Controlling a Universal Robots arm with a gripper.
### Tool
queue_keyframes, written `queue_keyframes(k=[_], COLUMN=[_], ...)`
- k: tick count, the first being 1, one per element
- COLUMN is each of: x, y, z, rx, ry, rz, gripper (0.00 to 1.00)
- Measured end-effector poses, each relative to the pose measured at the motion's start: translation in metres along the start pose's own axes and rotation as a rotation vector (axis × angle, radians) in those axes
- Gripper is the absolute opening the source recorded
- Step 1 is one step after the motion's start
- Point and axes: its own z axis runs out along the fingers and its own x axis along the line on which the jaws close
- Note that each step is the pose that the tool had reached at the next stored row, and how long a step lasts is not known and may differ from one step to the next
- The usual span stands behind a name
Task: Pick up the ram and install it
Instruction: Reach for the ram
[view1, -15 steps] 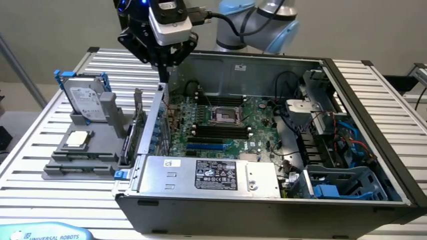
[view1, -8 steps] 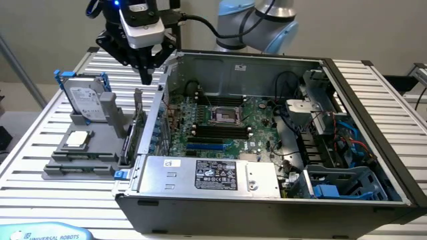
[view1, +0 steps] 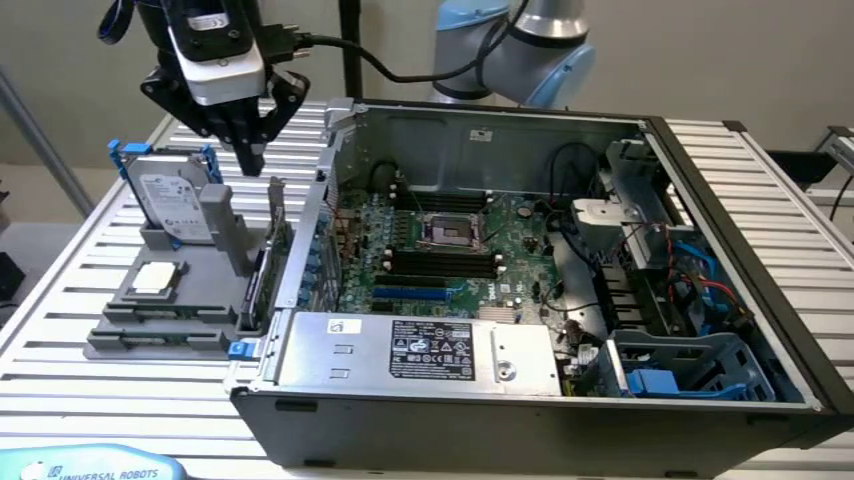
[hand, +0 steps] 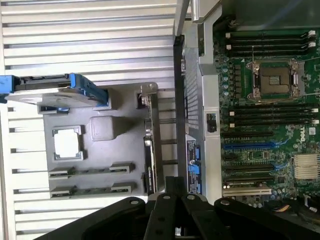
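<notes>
My gripper (view1: 250, 158) hangs shut with nothing in it, above the back of the grey parts holder (view1: 114, 345), between the upright hard drive (view1: 174, 195) and the expansion card (view1: 274, 250). In the wrist view its black fingers (hand: 172, 200) are pressed together over the card's edge (hand: 152, 140). The ram (view1: 167, 313) seems to stand on edge in a front slot of the holder, showing as a thin dark strip (hand: 90, 171) between grey clips. The motherboard's long black memory slots (view1: 441, 262) (hand: 267, 116) lie on both sides of the processor socket (view1: 447, 232).
The open computer case (view1: 694, 150) fills the exterior view's right, with a power supply (view1: 414, 350) in front and cables and a blue drive cage (view1: 681, 375) at its right. A silver processor chip (view1: 156, 280) lies on the holder. Everything rests on a slatted metal table (view1: 67, 260).
</notes>
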Motion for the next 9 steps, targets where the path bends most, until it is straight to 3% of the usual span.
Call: queue_keyframes(k=[9], x=[0.040], y=[-0.0104], z=[0.0047], rx=[-0.0001], ry=[-0.0001], rz=[0.000], gripper=[0.11])
